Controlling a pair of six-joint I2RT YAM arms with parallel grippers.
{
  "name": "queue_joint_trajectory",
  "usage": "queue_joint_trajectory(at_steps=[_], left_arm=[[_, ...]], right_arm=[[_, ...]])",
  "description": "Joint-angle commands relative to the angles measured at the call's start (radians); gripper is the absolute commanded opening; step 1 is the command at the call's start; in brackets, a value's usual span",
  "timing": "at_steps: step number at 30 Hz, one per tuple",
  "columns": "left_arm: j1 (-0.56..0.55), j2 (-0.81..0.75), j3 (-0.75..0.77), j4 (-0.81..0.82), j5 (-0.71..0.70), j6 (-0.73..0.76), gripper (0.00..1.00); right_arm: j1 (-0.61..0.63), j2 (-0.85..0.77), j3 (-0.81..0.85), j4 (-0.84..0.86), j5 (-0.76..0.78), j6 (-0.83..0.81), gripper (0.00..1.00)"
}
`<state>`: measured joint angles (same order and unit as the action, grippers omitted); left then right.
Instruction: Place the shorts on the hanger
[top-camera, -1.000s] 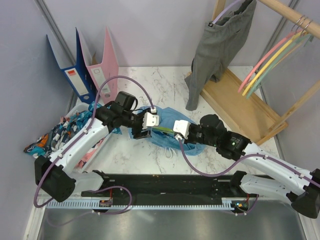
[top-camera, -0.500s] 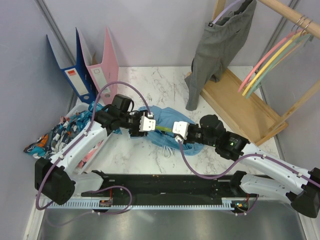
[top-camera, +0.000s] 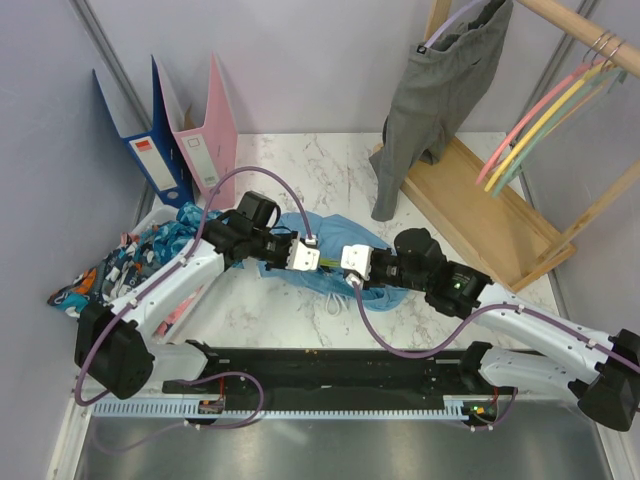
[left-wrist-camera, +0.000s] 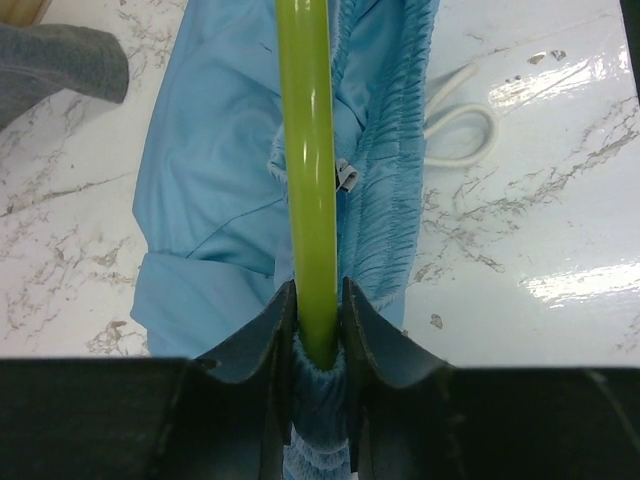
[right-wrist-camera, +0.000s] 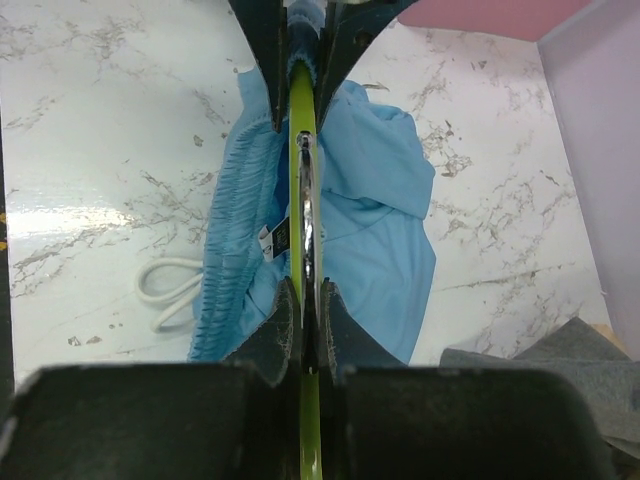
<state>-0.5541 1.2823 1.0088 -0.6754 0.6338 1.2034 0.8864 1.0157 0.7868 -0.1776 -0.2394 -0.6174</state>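
The shorts (top-camera: 330, 228) lie bunched at the middle of the table (top-camera: 300, 160), with the hanger (top-camera: 328, 262) across them between the two arms. From the left wrist, the left gripper (left-wrist-camera: 318, 300) pinches the hanger's bar, with waistband (left-wrist-camera: 385, 150) fabric caught beneath. From the right wrist, the right gripper (right-wrist-camera: 303, 300) is clamped tight on the bar and metal hook (right-wrist-camera: 309, 200). The cloth looks light, limp and slippery — best taken at the gathered waistband, not the drawstring (left-wrist-camera: 465, 110).
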Motion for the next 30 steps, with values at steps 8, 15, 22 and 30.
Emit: queue_joint_trajectory(at_steps=[8,15,22,30], left_arm=[[0.005,-0.055,-0.038,0.043,0.030,-0.068,0.02],[0.003,-0.175,-0.142,0.086,0.075,0.022,0.02],[-0.004,-0.213,-0.156,0.091,0.107,0.080,0.02],[-0.010,-0.230,-0.164,0.091,0.095,0.075,0.02]], right_arm=[[-0.015,-0.072,0.101,0.087,0.018,0.143,0.81],[-0.029,-0.124,0.251,-0.067,0.012,0.444,0.98],[-0.169,-0.036,0.273,-0.249,0.016,0.524,0.91],[-0.336,0.178,0.238,-0.418,-0.161,0.472,0.78]])
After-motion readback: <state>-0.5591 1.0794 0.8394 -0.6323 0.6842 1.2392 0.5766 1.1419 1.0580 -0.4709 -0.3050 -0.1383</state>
